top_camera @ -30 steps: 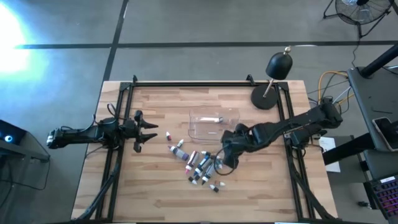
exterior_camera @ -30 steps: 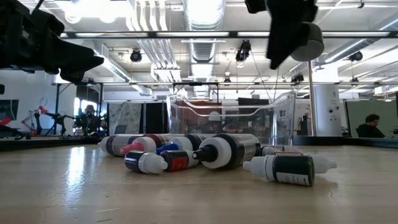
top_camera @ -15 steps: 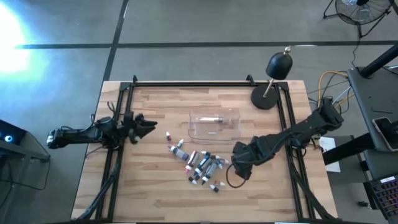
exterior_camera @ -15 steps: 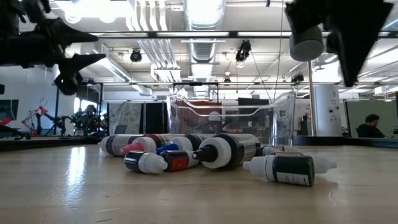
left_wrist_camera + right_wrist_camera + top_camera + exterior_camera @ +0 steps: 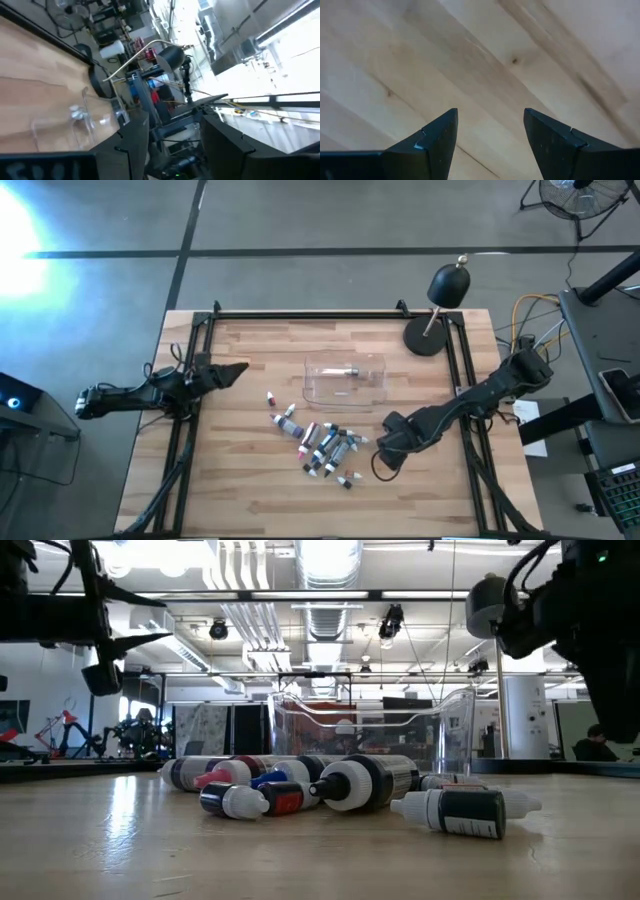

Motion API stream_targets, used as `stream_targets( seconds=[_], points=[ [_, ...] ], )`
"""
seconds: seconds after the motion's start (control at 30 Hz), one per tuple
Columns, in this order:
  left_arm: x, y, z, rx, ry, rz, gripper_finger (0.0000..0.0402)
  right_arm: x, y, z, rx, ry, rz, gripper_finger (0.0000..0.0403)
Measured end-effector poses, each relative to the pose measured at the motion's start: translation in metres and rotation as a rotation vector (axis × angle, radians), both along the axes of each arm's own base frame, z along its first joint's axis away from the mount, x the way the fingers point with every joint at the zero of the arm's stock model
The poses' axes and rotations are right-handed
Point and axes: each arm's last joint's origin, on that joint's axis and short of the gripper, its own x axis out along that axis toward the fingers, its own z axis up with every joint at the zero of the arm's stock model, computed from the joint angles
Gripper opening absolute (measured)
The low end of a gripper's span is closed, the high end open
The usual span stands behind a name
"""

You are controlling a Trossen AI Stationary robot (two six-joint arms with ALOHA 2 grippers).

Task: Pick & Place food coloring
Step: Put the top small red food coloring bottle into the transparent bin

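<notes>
While the bottles (image 5: 322, 444) lie in a loose heap near the middle of the wooden bench (image 5: 250, 495), both arms are clear of them. One more bottle (image 5: 346, 369) lies inside the clear tray (image 5: 345, 378), which sits just behind the heap. The right gripper (image 5: 381, 459) hangs low just beside the heap's right edge, fingers apart and empty, with only bare wood between them in its wrist view. The left gripper (image 5: 232, 368) is raised at the bench's left edge, over the black frame rail (image 5: 192, 395), also parted and holding nothing, well apart from the heap. Open wood runs along the front and the left of the bench; at the back right corner stands a black lamp (image 5: 440, 305). From the low view the nearest bottles overlap, so those behind are partly hidden and an exact count is hard to make; both arms are cut off at the top edge there. Cap colours in the overhead view are too small to sort reliably.
</notes>
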Motion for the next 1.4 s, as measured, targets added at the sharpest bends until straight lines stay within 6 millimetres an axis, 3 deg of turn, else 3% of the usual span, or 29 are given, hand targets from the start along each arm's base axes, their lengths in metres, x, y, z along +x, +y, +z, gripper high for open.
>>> stream_targets(
  seconds=[0.1, 0.2, 0.43, 0.63, 0.9, 1.17, 1.4],
  points=[
    [0.001, 0.0, -0.003, -0.07, 0.015, 0.0, 0.0148, -0.002, -0.001, -0.005, 0.002, 0.003, -0.069, 0.0219],
    [0.002, 0.001, -0.008, -0.118, 0.171, 0.011, 0.0137, -0.004, -0.002, -0.007, -0.002, 0.016, -0.121, 0.0219],
    [0.011, -0.003, 0.015, 0.129, 0.5, -0.137, 0.0121, -0.002, -0.001, -0.005, 0.002, 0.003, -0.084, 0.0219],
    [0.021, 0.0, 0.006, -0.164, 0.882, -0.092, 0.0121, -0.005, -0.003, -0.008, -0.01, 0.026, -0.102, 0.0219],
    [0.067, 0.002, 0.007, -0.236, 0.836, -0.093, 0.0121, -0.016, -0.009, -0.015, -0.057, 0.107, -0.229, 0.0219],
    [0.083, 0.003, -0.011, -0.351, 0.952, -0.027, 0.0121, -0.035, -0.017, -0.026, -0.128, 0.239, -0.217, 0.0219],
    [0.11, 0.005, -0.009, -0.367, 1.065, 0.015, 0.0121, -0.054, -0.025, -0.044, -0.14, 0.34, -0.17, 0.0219]
  ],
)
